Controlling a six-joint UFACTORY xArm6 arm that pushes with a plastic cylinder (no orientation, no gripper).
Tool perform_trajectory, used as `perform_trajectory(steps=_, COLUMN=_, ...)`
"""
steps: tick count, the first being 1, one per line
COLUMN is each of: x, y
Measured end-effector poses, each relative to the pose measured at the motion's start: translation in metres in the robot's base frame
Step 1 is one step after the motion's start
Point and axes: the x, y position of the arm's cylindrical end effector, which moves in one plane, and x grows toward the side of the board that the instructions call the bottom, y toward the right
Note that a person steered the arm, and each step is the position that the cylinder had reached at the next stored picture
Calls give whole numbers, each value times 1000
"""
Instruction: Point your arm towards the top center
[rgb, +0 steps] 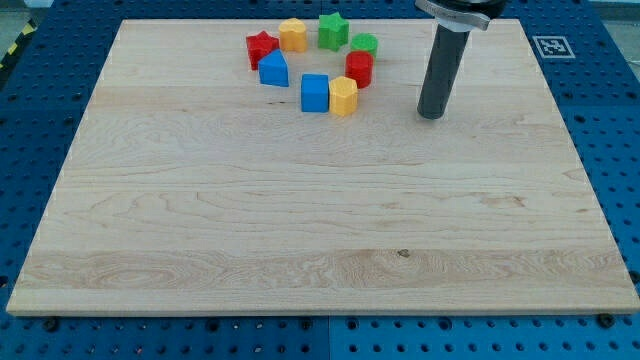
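My tip (431, 114) rests on the wooden board (320, 220) near the view's top, right of centre. A ring of blocks lies to its left: a red star block (261, 47), a yellow block (292, 35), a green star block (332, 30), a small green block (364, 44), a red block (359, 69), a yellow block (343, 97), a blue cube (315, 93) and a blue block (273, 70). The tip touches none of them; the nearest, the red block, is a short way to its left.
The board lies on a blue perforated table (600, 90). A black-and-white marker tag (552, 46) sits off the board's top right corner. The rod's mount (458, 10) enters from the view's top.
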Motion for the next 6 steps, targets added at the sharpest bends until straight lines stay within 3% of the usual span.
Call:
perform_trajectory(steps=2, x=4, y=7)
perform_trajectory(steps=3, x=-17, y=43)
perform_trajectory(steps=4, x=-77, y=39)
perform_trajectory(steps=5, x=-105, y=4)
perform_trajectory(steps=6, x=-107, y=4)
